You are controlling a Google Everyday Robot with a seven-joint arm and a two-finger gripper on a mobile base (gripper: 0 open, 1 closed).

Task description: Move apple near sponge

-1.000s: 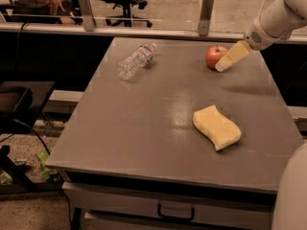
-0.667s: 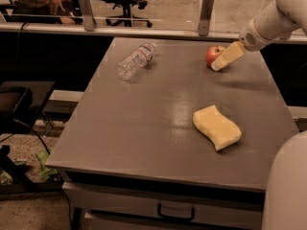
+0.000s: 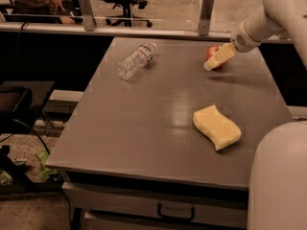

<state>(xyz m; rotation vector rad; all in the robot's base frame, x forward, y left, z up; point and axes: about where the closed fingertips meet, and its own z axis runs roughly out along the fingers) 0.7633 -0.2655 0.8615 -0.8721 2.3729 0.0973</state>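
The small red apple (image 3: 211,52) sits on the grey table (image 3: 144,128) at the far right, near the back edge. My gripper (image 3: 212,63) reaches in from the upper right and lies right against the apple's front, partly covering it. The pale-yellow wavy sponge (image 3: 217,127) lies flat on the table's right side, well in front of the apple and apart from it.
A clear plastic water bottle (image 3: 135,60) lies on its side at the table's back left. A glass rail with posts (image 3: 206,13) runs behind the table. My own white body (image 3: 278,176) fills the lower right corner. A drawer handle (image 3: 175,212) shows below the table front.
My gripper has moved left, from just right of the apple to overlapping its front. The apple, the sponge and the bottle stay where they were.
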